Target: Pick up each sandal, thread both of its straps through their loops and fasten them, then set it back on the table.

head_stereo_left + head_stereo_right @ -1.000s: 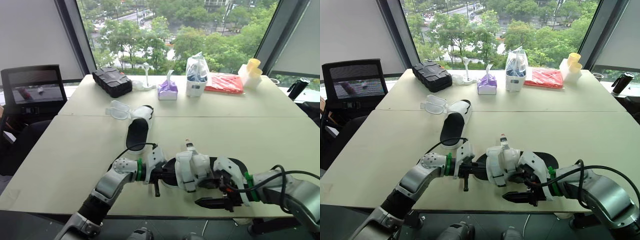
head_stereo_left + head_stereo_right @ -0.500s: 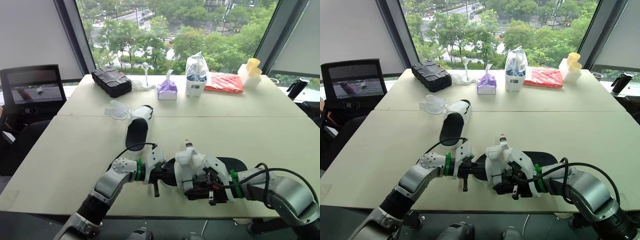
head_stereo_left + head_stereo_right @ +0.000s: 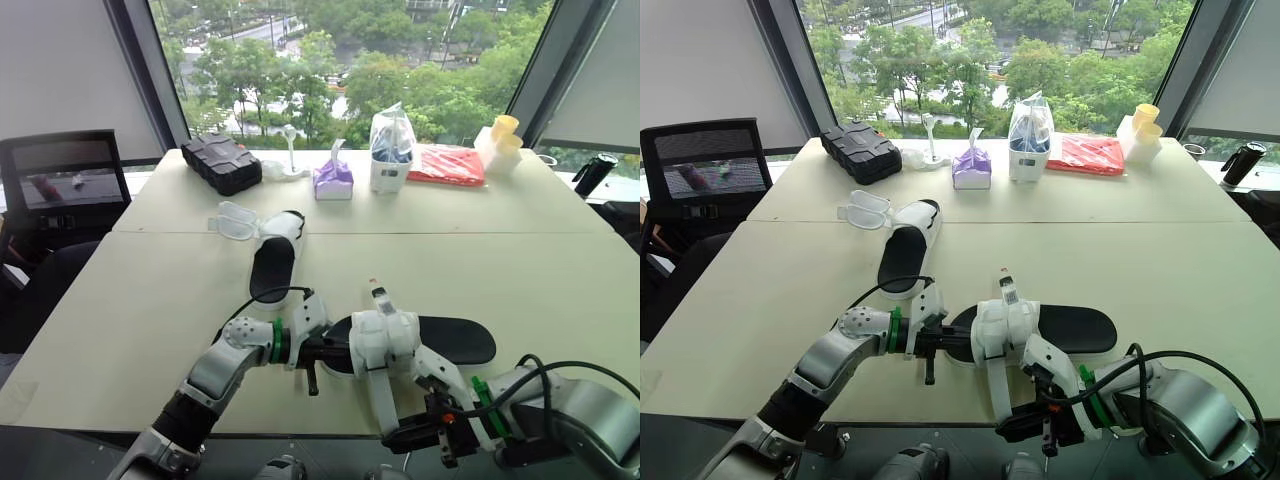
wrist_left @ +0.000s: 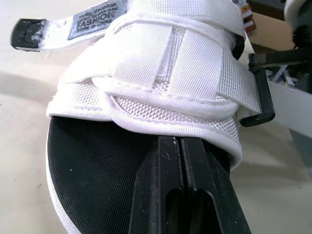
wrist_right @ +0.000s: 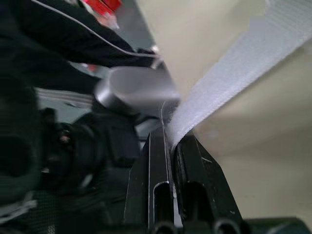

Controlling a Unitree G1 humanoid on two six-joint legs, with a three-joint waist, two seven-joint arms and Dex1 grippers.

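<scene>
Both clenched: right hand (image 5: 170, 140) pinching white strap (image 5: 229, 73), left hand (image 4: 181, 142) at sandal (image 4: 161, 78); tag (image 4: 95, 19) reads FASHION.

Near sandal (image 3: 385, 335): sole (image 3: 455, 340) black, strap (image 5: 234, 83) white woven. Second sandal (image 3: 272, 262) same. Tabletop (image 3: 500, 270) pale beige. Case (image 3: 222, 162) black, tissue pack (image 3: 334, 180) purple, bag (image 3: 448, 165) red, cups (image 3: 505, 130) yellow.

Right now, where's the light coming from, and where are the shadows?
Left eye view: daylight from the windows behind lights the table. Left wrist view: soft shadow on the table beside the sandal. Right wrist view: strap brightly lit, dark beside it.
</scene>
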